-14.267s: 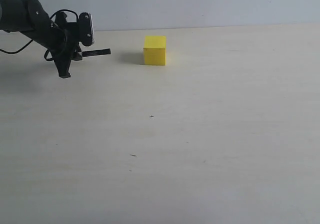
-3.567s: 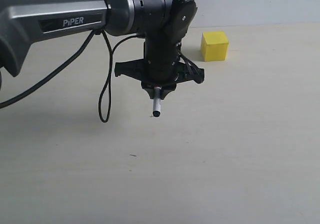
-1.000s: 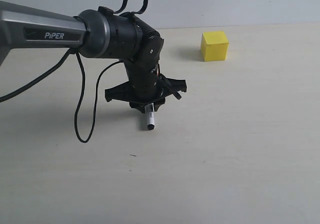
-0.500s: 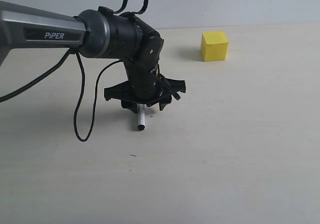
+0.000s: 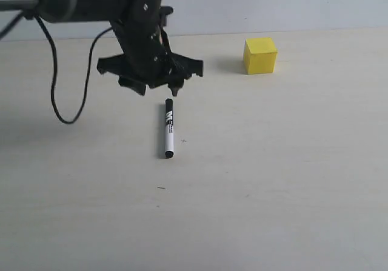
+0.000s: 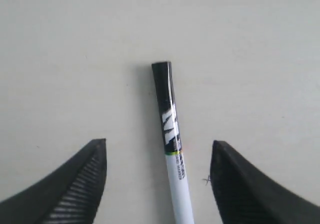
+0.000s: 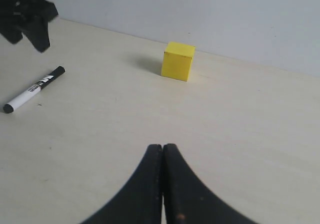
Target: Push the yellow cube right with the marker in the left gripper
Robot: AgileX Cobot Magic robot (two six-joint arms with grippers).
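Observation:
The marker (image 5: 168,129) lies flat on the table, black cap toward the far side, white barrel toward the front. My left gripper (image 5: 156,88) hangs above and just behind its cap end, open and holding nothing. In the left wrist view the marker (image 6: 171,134) lies loose between the spread fingers (image 6: 80,184), touching neither, with my left gripper (image 6: 159,143) over it. The yellow cube (image 5: 260,55) stands at the back right, well apart from the marker. The right wrist view shows the yellow cube (image 7: 178,60), the marker (image 7: 34,89) and my right gripper (image 7: 163,146) shut on nothing.
The pale table (image 5: 273,180) runs back to a light wall (image 5: 273,4). A black cable (image 5: 60,95) loops down from the left arm. A small cross mark (image 5: 183,141) sits on the table beside the marker.
The left gripper has opened and let go of the marker, which now lies flat on the table. The arm has risen and drawn back to the left. The cube has not moved.

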